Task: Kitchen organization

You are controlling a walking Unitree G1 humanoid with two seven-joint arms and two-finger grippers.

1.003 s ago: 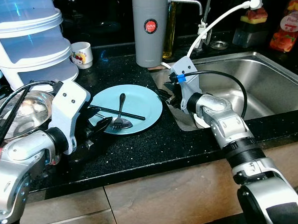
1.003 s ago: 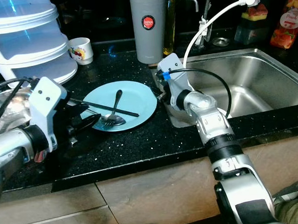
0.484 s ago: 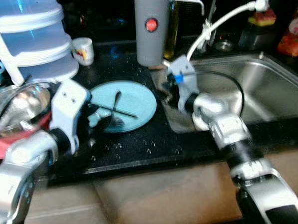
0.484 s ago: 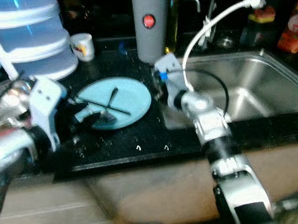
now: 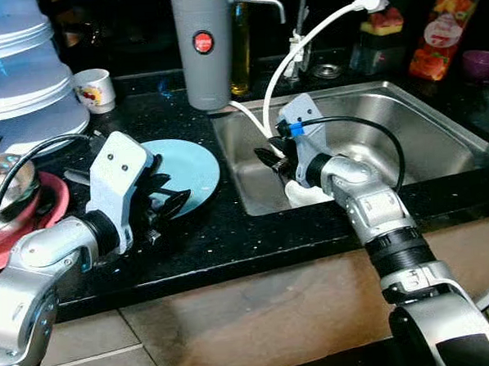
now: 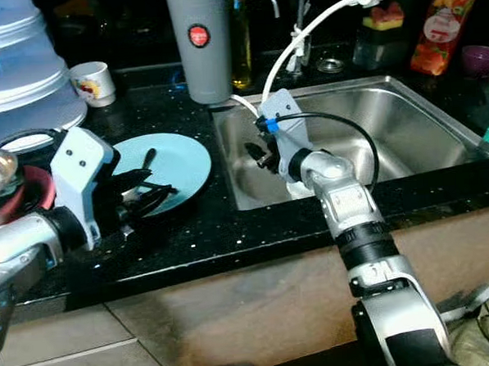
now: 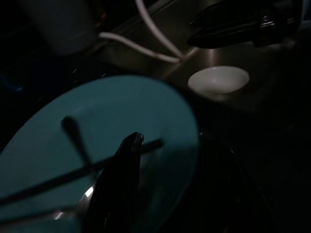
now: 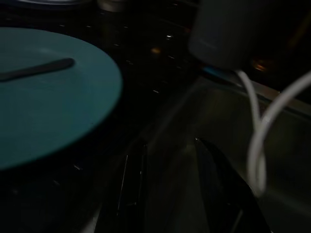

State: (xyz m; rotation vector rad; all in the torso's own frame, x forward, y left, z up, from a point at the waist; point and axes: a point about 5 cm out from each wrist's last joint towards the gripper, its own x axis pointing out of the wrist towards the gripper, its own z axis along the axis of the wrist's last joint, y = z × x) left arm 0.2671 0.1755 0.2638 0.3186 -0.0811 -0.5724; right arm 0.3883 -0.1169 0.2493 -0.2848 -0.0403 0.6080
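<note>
Left eye view: left end effector (image 5: 165, 205), spread over plate (image 5: 196, 159), risked knocking the chopstick (image 6: 150, 187) off; right end effector (image 6: 257, 155) spread too.

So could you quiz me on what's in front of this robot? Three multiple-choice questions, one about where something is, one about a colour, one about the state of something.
1. Where is the right claw?
A. Over the sink's left edge
B. On the red plate
C. Beside the mug

2. What colour is the plate with the cutlery on it?
A. White
B. Light blue
C. Yellow

3. How are the right claw's fingers?
A. Shut on a spoon
B. Shut on the hose
C. Open, holding nothing

Answers:
1. A: its black fingers reach over the sink rim, near the white hose.
2. B: it lies light blue on the black counter, with the left claw at its near edge.
3. C: the right wrist view shows its two fingers apart with nothing between.
</note>
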